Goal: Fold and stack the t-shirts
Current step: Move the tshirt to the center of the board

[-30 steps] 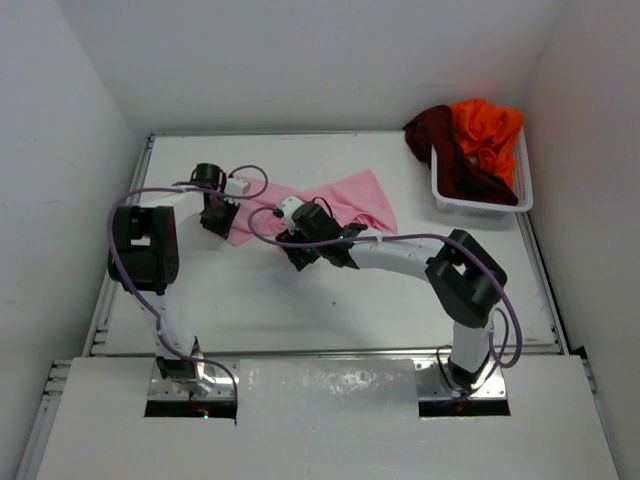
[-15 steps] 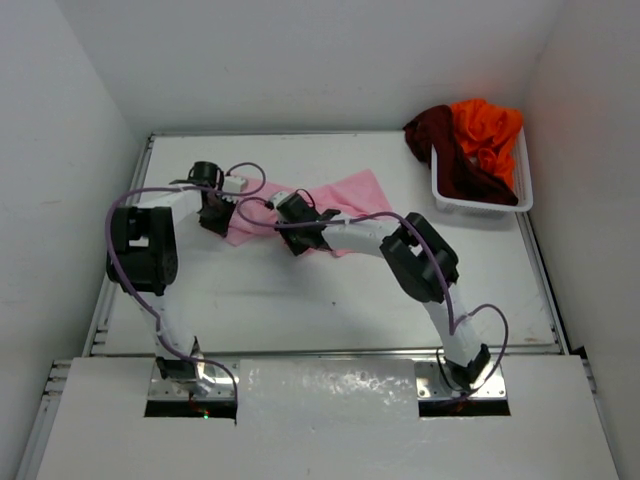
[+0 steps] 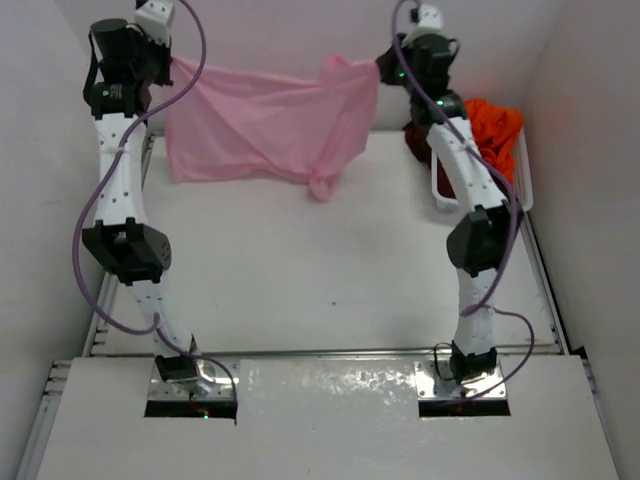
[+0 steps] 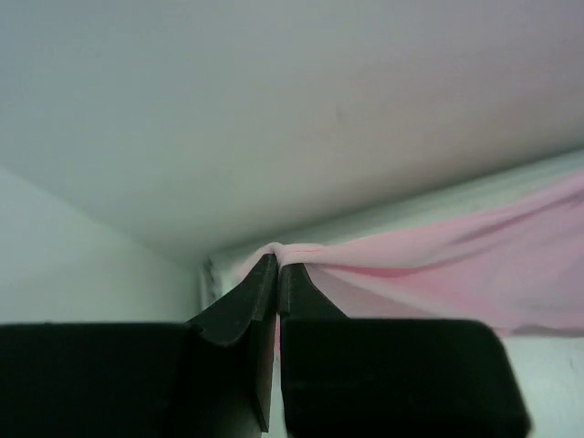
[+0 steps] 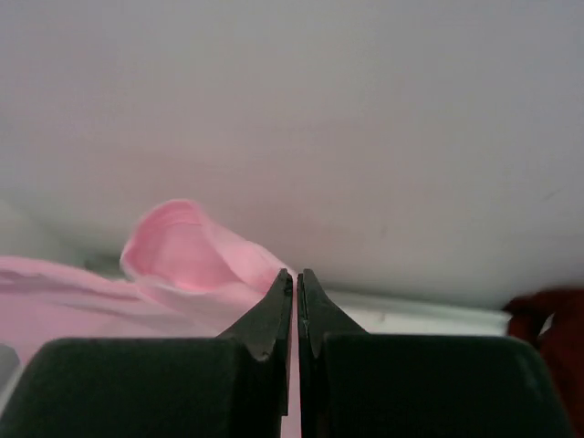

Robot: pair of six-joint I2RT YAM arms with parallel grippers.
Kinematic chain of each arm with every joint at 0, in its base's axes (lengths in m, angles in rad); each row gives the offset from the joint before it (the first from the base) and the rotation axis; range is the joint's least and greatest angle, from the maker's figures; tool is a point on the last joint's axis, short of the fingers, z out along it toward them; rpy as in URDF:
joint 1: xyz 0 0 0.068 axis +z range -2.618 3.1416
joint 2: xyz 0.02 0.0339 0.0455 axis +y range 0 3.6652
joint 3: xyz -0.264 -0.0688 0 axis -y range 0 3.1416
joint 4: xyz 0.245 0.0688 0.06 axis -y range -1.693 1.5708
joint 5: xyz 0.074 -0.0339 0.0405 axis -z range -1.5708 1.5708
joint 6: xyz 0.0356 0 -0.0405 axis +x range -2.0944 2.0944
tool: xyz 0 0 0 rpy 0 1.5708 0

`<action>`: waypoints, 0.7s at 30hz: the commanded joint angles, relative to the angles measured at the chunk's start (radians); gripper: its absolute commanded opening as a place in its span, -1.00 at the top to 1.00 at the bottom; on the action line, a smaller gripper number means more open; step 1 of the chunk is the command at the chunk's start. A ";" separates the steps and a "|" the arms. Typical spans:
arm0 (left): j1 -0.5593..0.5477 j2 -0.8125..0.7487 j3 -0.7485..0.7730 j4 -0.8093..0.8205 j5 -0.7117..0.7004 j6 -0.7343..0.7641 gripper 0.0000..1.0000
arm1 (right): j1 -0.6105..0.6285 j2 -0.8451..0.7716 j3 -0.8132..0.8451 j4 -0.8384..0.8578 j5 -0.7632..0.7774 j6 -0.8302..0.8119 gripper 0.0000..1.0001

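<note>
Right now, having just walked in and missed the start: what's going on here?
Both arms hold the pink shirt up in the air, stretched between them near the back wall. The left gripper is shut on one end, the right gripper on the other. The maroon shirt and orange shirt sit bundled in the basket at far right.

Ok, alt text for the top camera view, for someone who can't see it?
Both arms reach up, holding the pink t-shirt stretched between the left gripper and right gripper over the table's far end. The maroon t-shirt and orange t-shirt are piled in the white basket at far right.
</note>
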 commanded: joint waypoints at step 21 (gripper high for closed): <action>-0.159 -0.606 -1.115 -0.612 0.175 0.780 1.00 | 0.129 -0.612 -1.054 0.202 0.029 0.027 0.90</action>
